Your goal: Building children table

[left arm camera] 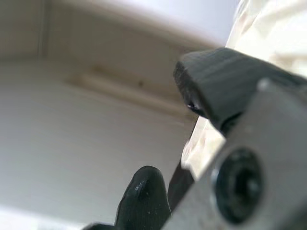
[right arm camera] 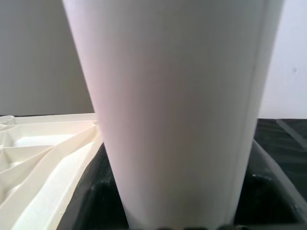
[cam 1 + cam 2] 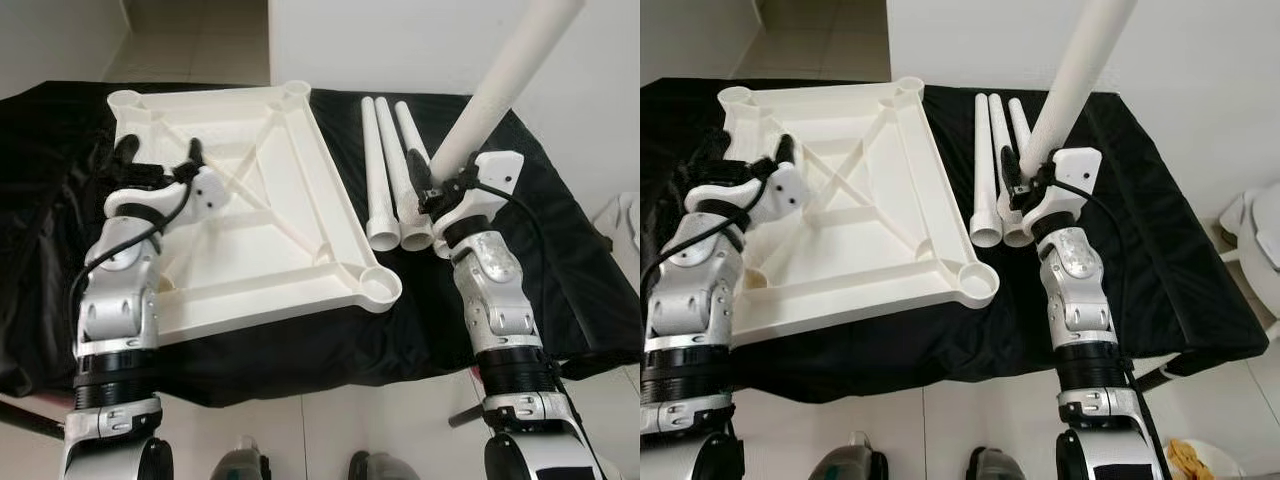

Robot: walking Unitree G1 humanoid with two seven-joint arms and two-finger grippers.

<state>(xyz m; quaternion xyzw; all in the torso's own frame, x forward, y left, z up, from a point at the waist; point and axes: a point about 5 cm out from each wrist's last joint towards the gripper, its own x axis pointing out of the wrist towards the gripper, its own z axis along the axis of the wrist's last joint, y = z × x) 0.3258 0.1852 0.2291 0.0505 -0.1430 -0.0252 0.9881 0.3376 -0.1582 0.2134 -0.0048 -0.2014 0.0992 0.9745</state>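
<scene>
Black cloth covers the whole surface (image 3: 560, 300) I'm working at, white tile floor below and a plain white wall behind, so the white plastic parts stand out nicely.

Nearest to me are the two arms. My right gripper (image 3: 1024, 178) has its jaws clamped around the thin lower end of a table leg (image 3: 1080, 70), which sticks up and away at a steep tilt, out past the top of the frame. The right wrist view is basically a wall of white tube, so the grip looks solid. I'd guess it's held raised like that so the wide end can be swung over to a socket.

My left gripper (image 3: 165, 160) hovers over the far-left part of the upside-down tabletop (image 3: 300, 190), jaws parted, one finger out by the edge and the other over the ribbing. It isn't actually pinching anything; it's moving through the air above the slab.

The tabletop lies underside up so the round corner sockets face upward. The near-right socket (image 3: 380, 285) is the one nearest the held leg, so probably the first target, though none has a leg in it yet.

Further back, right of the tabletop, three spare legs (image 3: 385, 170) lie side by side on the cloth, wide ends toward me, easy to grab next.
</scene>
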